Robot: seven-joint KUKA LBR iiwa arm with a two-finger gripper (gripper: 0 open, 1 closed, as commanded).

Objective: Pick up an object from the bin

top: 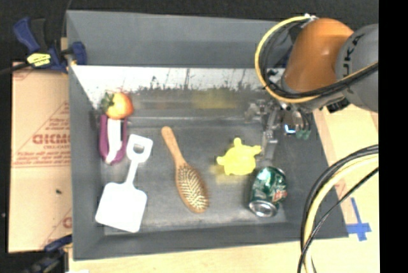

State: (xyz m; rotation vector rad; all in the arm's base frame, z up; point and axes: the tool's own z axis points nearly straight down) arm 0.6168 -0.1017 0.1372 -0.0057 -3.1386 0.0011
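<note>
Camera view places the jaws at the right of the bin (191, 36), just beside a yellow toy (239, 161); I cannot tell whether they are apart. Toy looks light, rigid plastic; I would grip across its body.

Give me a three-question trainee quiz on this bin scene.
1. True or false: the wooden hairbrush lies between the white shovel and the drink can.
2. Which thing lies nearest the pincer? A) white shovel B) yellow toy C) wooden hairbrush
3. Fill in: the drink can is mostly ___ in colour.
Key: 1 true; 2 B; 3 green.
</note>
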